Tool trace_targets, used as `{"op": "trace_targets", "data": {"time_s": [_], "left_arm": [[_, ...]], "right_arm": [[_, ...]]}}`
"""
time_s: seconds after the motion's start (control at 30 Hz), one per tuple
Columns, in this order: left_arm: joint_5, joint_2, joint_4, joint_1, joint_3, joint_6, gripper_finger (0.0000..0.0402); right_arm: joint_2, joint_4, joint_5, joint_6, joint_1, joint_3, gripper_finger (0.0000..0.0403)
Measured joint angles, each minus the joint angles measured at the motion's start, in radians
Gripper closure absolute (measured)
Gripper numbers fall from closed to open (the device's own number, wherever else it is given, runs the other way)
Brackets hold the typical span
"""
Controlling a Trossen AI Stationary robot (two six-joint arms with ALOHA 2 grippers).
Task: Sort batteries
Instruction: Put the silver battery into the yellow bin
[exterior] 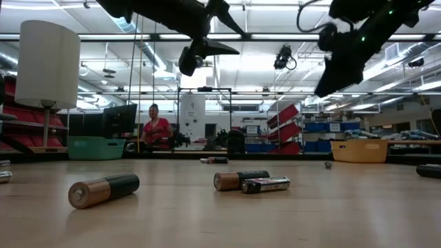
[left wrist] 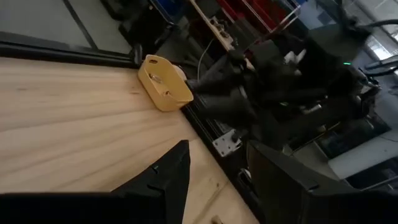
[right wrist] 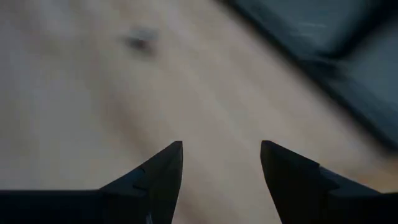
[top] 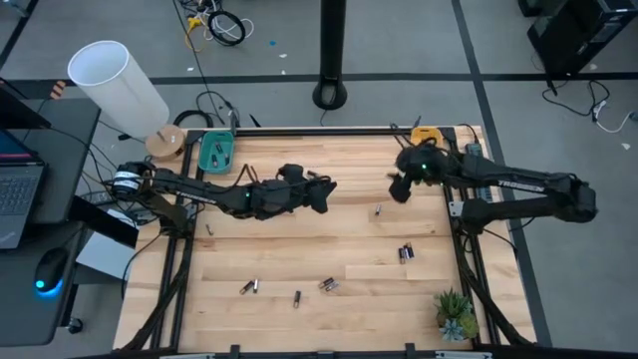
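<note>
Although both pincers hover part open and empty above the counter (top: 299, 239), the sorting looks unfinished: batteries (top: 406, 253) lie loose across the lower half of the high view, a single one (top: 378, 210) right of centre. The left pincer (top: 324, 193) hangs at centre, the right pincer (top: 397, 187) upper right. A teal tray (top: 216, 153) and an orange tray (top: 427, 135) sit along the top edge. Pale planks; beyond, a white lamp (exterior: 47, 65), shelving and a seated person (exterior: 156, 129).

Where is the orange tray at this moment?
In the high view, the orange tray sits at the table's far edge on the right side, just behind the right hand. The left wrist view shows it by the table frame.
</note>
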Motion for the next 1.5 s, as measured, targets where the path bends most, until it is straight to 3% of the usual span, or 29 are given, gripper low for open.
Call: {"op": "trace_targets", "data": {"time_s": [0.07, 0.27, 0.5, 0.87, 1.1, 1.5], "left_arm": [[0.001, 0.0, -0.017, 0.0, 0.0, 0.007, 0.0229], [0.0, 0.0, -0.061, 0.0, 0.0, 0.024, 0.0229], [0.011, 0.0, -0.063, 0.0, 0.0, 0.024, 0.0229], [0.043, 0.0, -0.062, 0.0, 0.0, 0.018, 0.0229], [0.043, 0.0, -0.074, 0.0, 0.0, 0.025, 0.0229], [0.039, -0.001, -0.077, 0.0, 0.0, 0.027, 0.0229]], "right_arm": [[-0.005, 0.045, -0.078, 0.054, 0.047, -0.024, 0.0183], [0.053, 0.082, -0.079, 0.161, 0.188, -0.102, 0.0178], [0.134, 0.181, -0.128, 0.151, 0.286, -0.172, 0.0143], [0.259, 0.211, -0.14, -0.019, 0.299, -0.206, 0.0122], [0.323, 0.219, -0.03, -0.058, 0.295, -0.206, 0.0112], [0.35, 0.239, -0.082, -0.076, 0.263, -0.206, 0.0109]]}}
